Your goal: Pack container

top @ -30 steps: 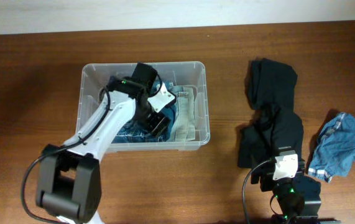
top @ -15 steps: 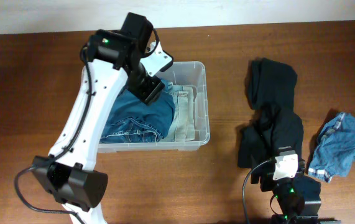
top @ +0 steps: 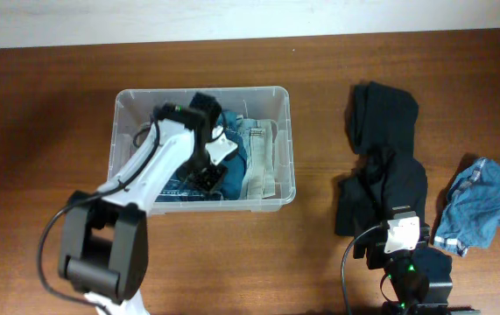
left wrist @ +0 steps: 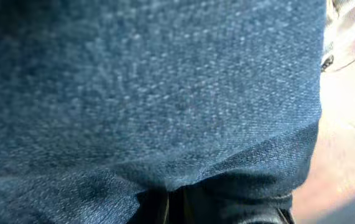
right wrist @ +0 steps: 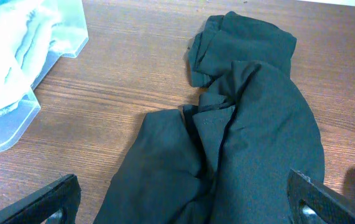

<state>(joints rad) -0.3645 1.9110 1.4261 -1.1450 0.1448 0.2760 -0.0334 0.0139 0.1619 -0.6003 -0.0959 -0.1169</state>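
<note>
The container (top: 127, 94), a clear plastic bin, stands left of centre and shows as a corner (right wrist: 62, 37) in the right wrist view. Folded blue jeans (top: 178, 188) and a beige garment (top: 263, 162) lie inside. My left gripper (top: 207, 178) is down in the bin, pressed onto the jeans. In the left wrist view denim (left wrist: 152, 87) fills the frame and the gripper (left wrist: 177, 208) shows shut, its dark fingers together under a fold. My right gripper (right wrist: 186, 208) stands wide open and empty over a black garment (right wrist: 245, 124).
The black garment (top: 390, 157) sprawls on the wooden table right of the bin. A light blue denim piece (top: 486, 206) lies at the far right. The right arm's base (top: 403, 262) sits at the front edge.
The left arm lifted above the bin's back edge, then dropped down into the bin onto the jeans, and its jaws closed. The right arm has not moved.
</note>
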